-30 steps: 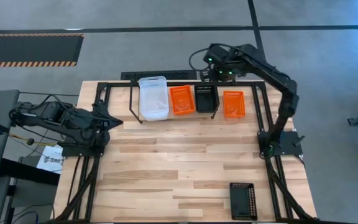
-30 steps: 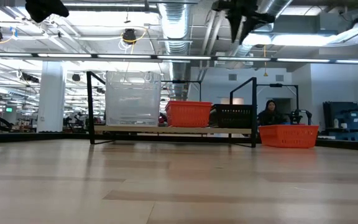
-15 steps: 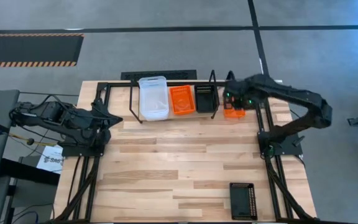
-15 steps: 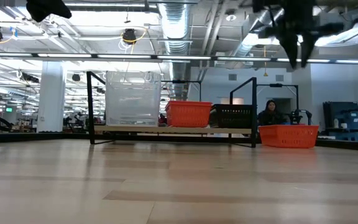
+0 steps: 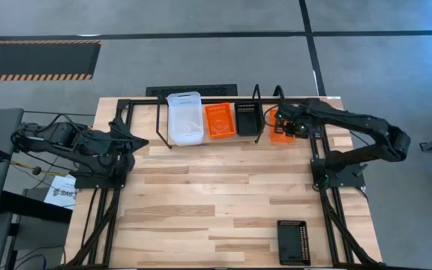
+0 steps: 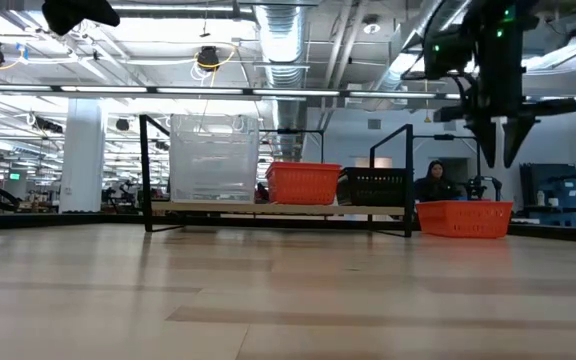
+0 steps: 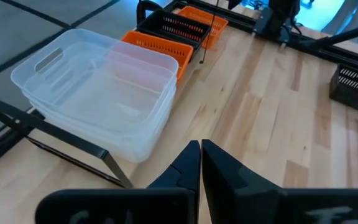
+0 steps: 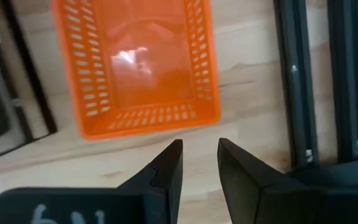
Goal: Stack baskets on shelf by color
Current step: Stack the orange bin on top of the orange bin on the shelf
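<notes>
A lone black perforated plastic basket [image 5: 293,241] is lying at the table's near edge. The left gripper [image 7: 201,163] is waiting clenched at the left side. The right gripper [image 8: 199,163] is hovering, fingers parted and empty, above the orange-red slotted plastic basket [image 8: 138,62] just beside the wire-framed wooden shelf [image 5: 163,132], which is holding clear, orange and black baskets.

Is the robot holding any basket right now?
No. The right gripper hangs open above the loose orange basket, not touching it; the left gripper is shut on nothing.

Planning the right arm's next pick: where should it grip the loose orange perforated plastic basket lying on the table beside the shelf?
Probably a rim wall of the orange perforated plastic basket, from straight above: it sits upright and open-topped, its thin near short wall facing the open right gripper, which hangs over it. One finger goes inside, one outside.
</notes>
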You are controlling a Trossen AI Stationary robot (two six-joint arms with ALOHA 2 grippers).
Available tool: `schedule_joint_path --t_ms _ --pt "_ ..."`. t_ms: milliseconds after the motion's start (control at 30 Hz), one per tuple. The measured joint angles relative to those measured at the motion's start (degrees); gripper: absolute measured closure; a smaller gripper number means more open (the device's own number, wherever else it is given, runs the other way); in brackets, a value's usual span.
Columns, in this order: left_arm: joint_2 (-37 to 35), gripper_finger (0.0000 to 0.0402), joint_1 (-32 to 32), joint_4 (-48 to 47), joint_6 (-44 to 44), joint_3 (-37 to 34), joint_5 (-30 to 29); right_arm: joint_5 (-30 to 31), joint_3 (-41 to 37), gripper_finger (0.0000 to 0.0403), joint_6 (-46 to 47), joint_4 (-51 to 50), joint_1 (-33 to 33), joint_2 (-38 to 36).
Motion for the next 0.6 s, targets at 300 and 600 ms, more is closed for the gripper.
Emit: schedule_joint_path --t_ms 300,600 --pt "0.0 0.0401 0.0 -0.01 -1.65 0.0 -0.04 -1.25 -2.05 0.0227 -7.86 0.63 -9.56 0.05" --pt "0.01 0.0401 0.0 0.02 -1.8 0.0 -1.04 -2.96 -8.53 0.0189 -10.81 13.65 -11.36 0.06"
